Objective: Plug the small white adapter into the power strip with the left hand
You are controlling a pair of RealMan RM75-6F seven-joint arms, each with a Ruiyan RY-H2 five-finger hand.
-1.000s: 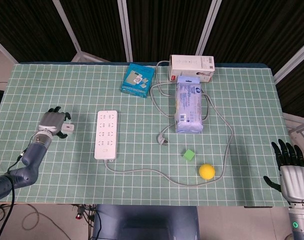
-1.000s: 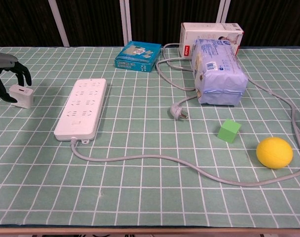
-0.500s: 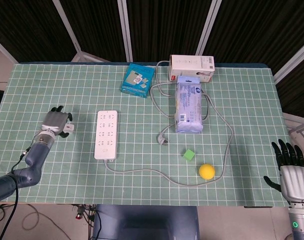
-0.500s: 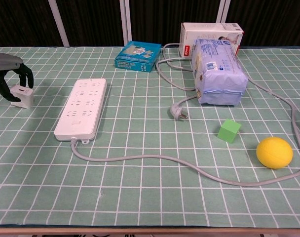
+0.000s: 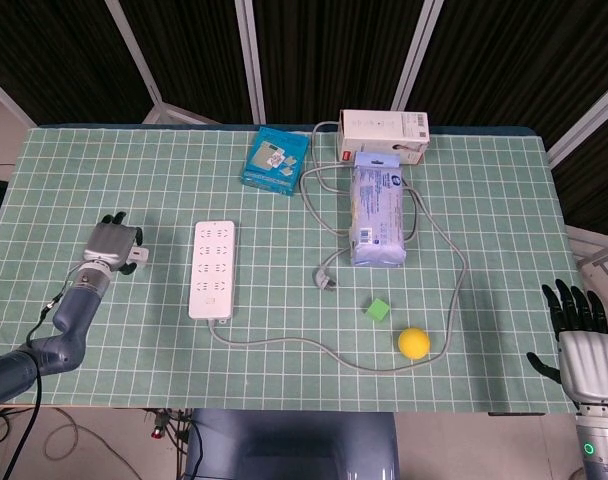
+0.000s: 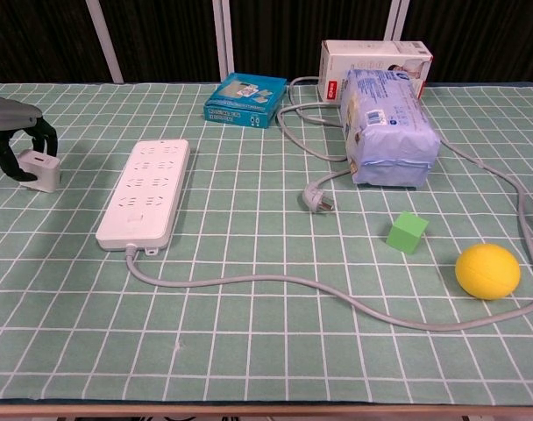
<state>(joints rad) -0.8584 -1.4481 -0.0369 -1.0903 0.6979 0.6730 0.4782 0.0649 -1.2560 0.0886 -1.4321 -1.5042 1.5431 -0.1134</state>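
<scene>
The small white adapter (image 6: 38, 170) sits on the green mat at the far left, left of the white power strip (image 6: 145, 189). My left hand (image 6: 17, 132) hangs just left of the adapter, its dark fingers (image 6: 47, 137) curled down on either side of it. Whether they press on it I cannot tell. From the head view my left hand (image 5: 112, 243) covers only part of the adapter (image 5: 140, 255), and the power strip (image 5: 213, 268) lies to its right. My right hand (image 5: 586, 345) waits off the table's right front corner, fingers spread and holding nothing.
The strip's grey cable (image 5: 314, 350) loops across the front to a loose plug (image 5: 327, 281). A green cube (image 5: 378, 309), a yellow ball (image 5: 414, 342), a blue tissue pack (image 5: 378, 213), a teal box (image 5: 275, 160) and a white box (image 5: 384, 129) lie right of the strip.
My left hand has shifted right and down beside the adapter, fingers now flanking it. The adapter and the right hand have not moved.
</scene>
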